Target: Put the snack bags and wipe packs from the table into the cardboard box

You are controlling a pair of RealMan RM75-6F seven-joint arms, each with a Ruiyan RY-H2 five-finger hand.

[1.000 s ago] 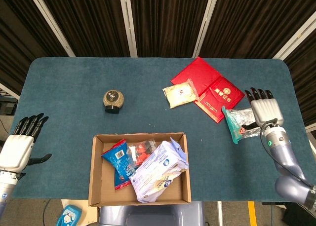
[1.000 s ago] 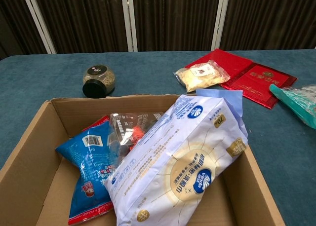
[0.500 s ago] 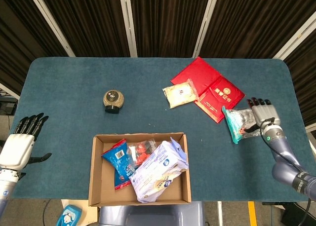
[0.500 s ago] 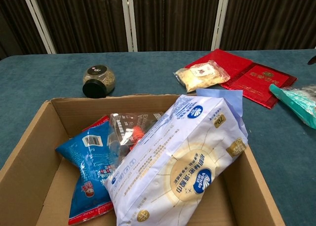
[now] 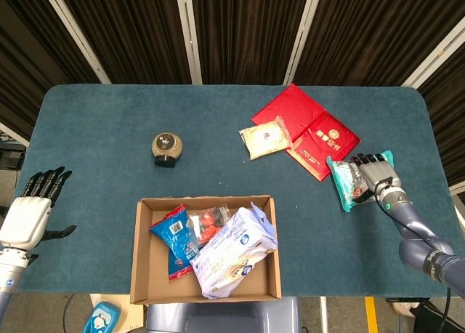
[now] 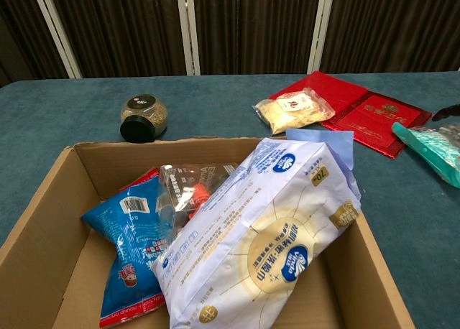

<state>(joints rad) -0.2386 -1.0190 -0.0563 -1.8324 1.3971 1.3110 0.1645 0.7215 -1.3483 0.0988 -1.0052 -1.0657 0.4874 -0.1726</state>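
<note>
From the head view, the right hand (image 5: 378,179) is seen laid on top of the teal bag (image 5: 349,182) near the right edge of the tabletop (image 5: 109,122), fingers (image 5: 369,160) spread across the wrapper; whether a grip is made cannot be told. The left hand (image 5: 29,213) is held off the tabletop's left edge, fingers straight and apart, nothing in it. The cardboard box (image 5: 145,275) is placed at the near edge, and inside it a blue snack bag (image 5: 173,238), a clear bag with red contents (image 5: 207,222) and a large white wipe pack (image 5: 232,253) are packed. A pale snack bag (image 5: 265,138) is left on the tabletop, overlapping the corner of the red envelopes (image 5: 305,126). A small round jar (image 5: 166,148) is stood well to the left of them.

From the chest view, the white wipe pack (image 6: 266,235) is propped against the box's right wall (image 6: 381,271), with the blue snack bag (image 6: 133,250) beside it. The teal bag (image 6: 431,151) is caught at the right edge, a dark fingertip (image 6: 447,113) just above it.
</note>
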